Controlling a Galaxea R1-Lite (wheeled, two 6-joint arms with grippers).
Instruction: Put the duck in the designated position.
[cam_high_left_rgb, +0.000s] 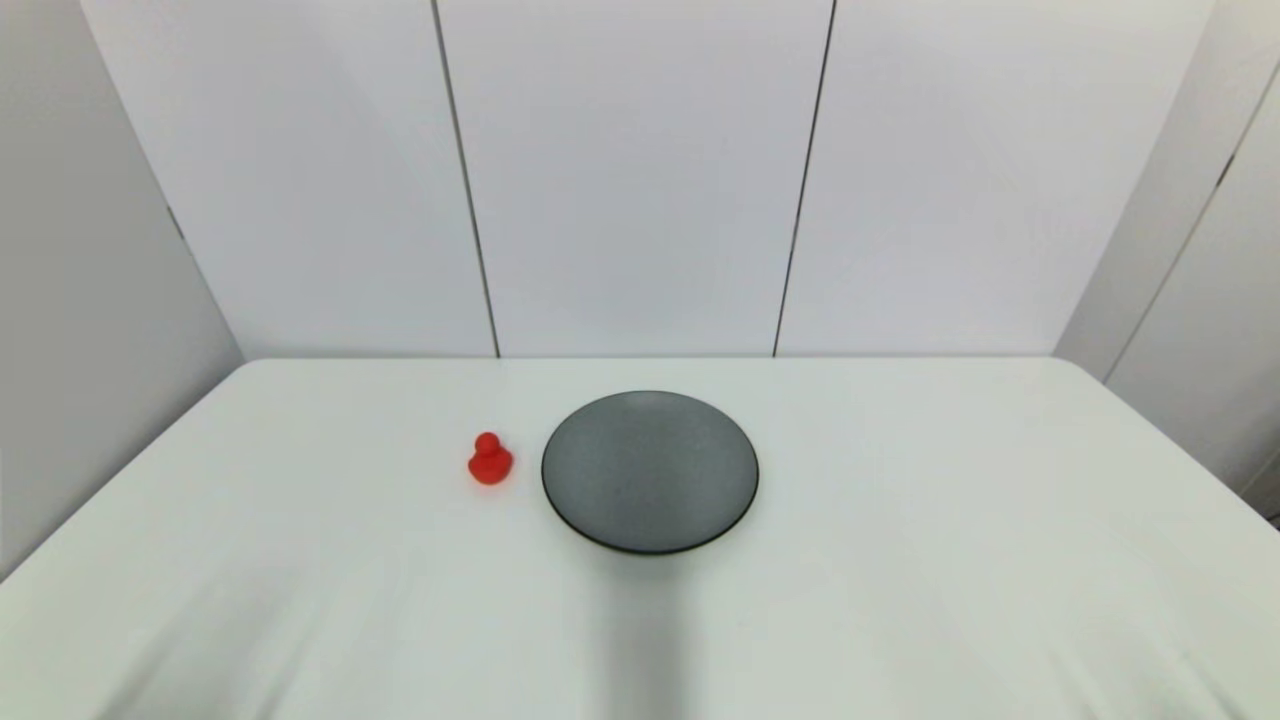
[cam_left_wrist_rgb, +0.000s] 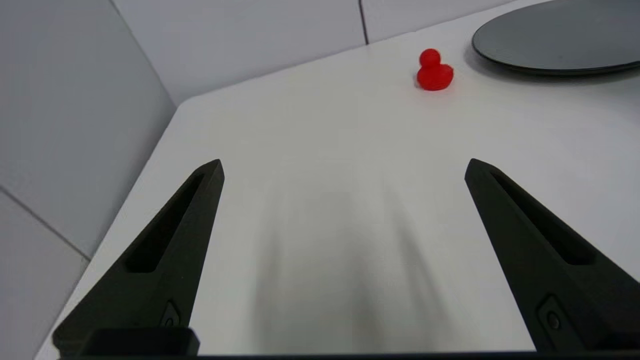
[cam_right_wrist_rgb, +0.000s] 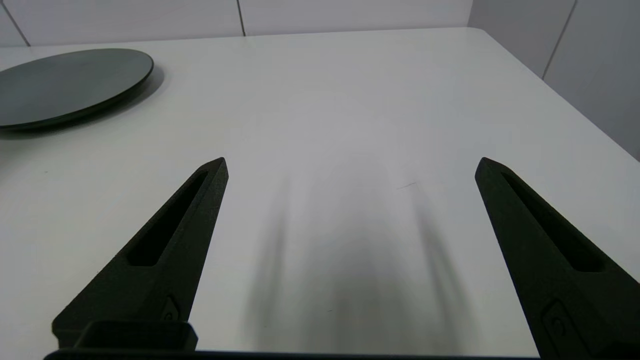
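Tiny glossy red toy duck (cam_left_wrist_rgb: 435, 72) sits ahead of the wide-open left gripper (cam_left_wrist_rgb: 344, 167), just beside the round dark grey plate (cam_left_wrist_rgb: 560, 37) on the white desk (cam_left_wrist_rgb: 325, 130). Right gripper (cam_right_wrist_rgb: 351, 165) gapes too, idle. It's small and slick, so it could squirt out or get knocked into the plate.

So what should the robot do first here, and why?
Probably reach the left gripper forward toward the duck. The duck stands on the table just left of the plate, on the left arm's side, untouched. Both grippers are open and empty, and the right gripper doesn't even see the duck.
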